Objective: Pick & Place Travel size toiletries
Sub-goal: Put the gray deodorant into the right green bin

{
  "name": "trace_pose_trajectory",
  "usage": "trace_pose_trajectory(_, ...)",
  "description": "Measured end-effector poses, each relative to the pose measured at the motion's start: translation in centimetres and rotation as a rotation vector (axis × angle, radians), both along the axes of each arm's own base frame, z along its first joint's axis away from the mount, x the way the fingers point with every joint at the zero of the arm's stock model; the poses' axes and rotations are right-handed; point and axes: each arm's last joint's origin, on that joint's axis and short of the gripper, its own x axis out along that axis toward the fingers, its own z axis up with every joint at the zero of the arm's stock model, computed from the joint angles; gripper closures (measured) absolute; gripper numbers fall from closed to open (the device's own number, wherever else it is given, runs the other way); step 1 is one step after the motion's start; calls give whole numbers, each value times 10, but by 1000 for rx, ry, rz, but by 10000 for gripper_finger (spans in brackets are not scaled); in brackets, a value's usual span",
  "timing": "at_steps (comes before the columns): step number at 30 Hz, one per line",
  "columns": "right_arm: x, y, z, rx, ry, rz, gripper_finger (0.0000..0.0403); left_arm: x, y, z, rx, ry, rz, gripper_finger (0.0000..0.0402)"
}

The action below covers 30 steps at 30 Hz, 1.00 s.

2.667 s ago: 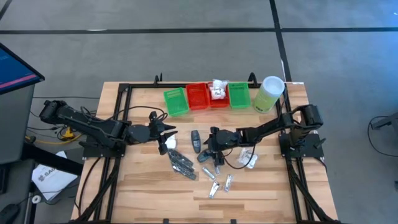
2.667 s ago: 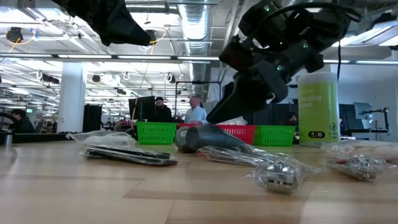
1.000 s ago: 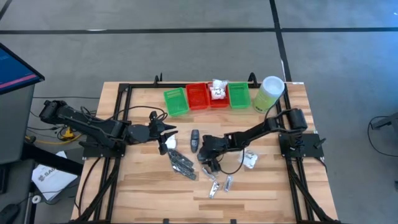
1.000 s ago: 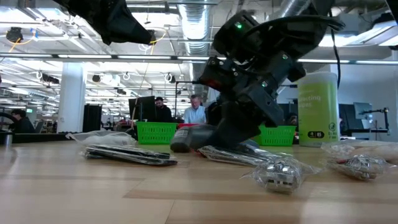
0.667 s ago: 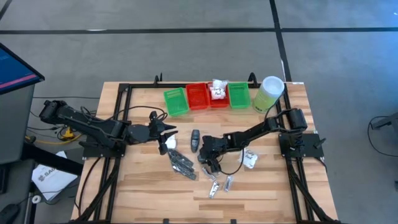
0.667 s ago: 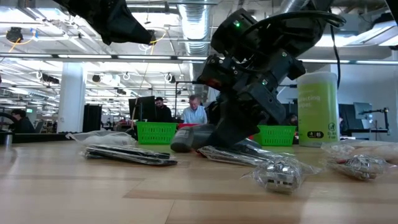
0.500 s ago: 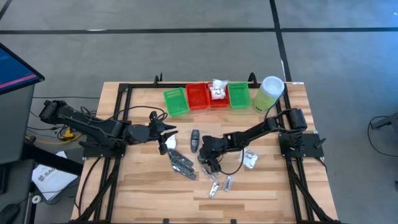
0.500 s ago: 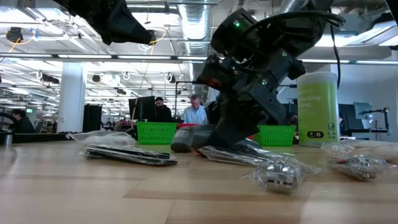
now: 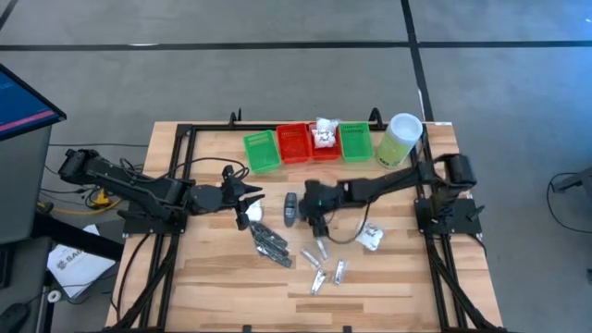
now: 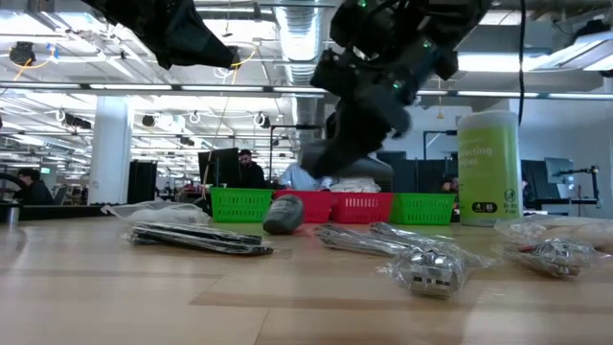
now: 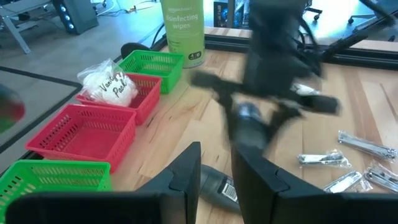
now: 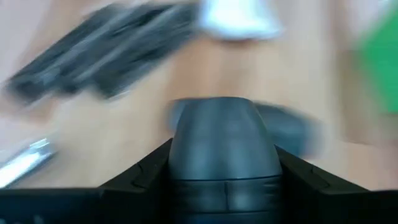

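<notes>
Your workspace is a pale wooden table (image 9: 388, 277) with visible grain, ringed by a black metal frame and standing on grey floor. Both dark arms reach inward over it: your left gripper (image 9: 248, 198) hangs near the table's left-middle, its two fingers (image 11: 186, 171) set slightly apart with nothing between them, while your right gripper (image 9: 313, 215) is lifted over the centre, clamped on a dark grey oval piece (image 12: 225, 146), smooth and rounded, which fills the right wrist view. At the back right stands a tall pale green cylinder (image 9: 400, 141) with a white cap. Along the back edge sit four ribbed plastic trays: a green tray (image 9: 261, 151) tilted at the left, a red tray (image 9: 294, 142), a second red tray (image 9: 324, 150) holding a white soft packet (image 9: 325, 132) in clear crinkled wrap, and another green tray (image 9: 355, 141); nothing else shows inside them. On the wood you have a second dark grey oval piece (image 9: 290, 209) lying just beside the right gripper, black narrow pieces (image 9: 270, 243) in glossy wrap left of centre, another white soft packet (image 9: 371, 238) to the right, one more white packet (image 9: 252, 214) just below the left gripper, and small silver tubes (image 9: 326, 269) scattered toward the front, shiny and bagged.
</notes>
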Motion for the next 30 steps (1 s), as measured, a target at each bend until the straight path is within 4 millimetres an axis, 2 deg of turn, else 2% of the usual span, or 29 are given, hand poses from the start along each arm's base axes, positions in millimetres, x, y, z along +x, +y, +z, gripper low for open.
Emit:
trace_pose_trajectory(3,-7,-20,18,14,-31,-73,212,0,0,0,0,1,0,321)
trace_pose_trajectory(9,-18,-55,31,67,-45,-215,212,0,0,0,0,2,-1,321)
trace_pose_trajectory(14,-27,-78,34,89,-32,-340,212,0,0,0,0,2,-1,321)
trace_pose_trajectory(19,-34,-93,32,41,-4,-505,212,0,0,0,1,5,-1,321)
trace_pose_trajectory(30,-47,-112,34,-3,18,-667,212,0,0,-1,2,9,-1,321)
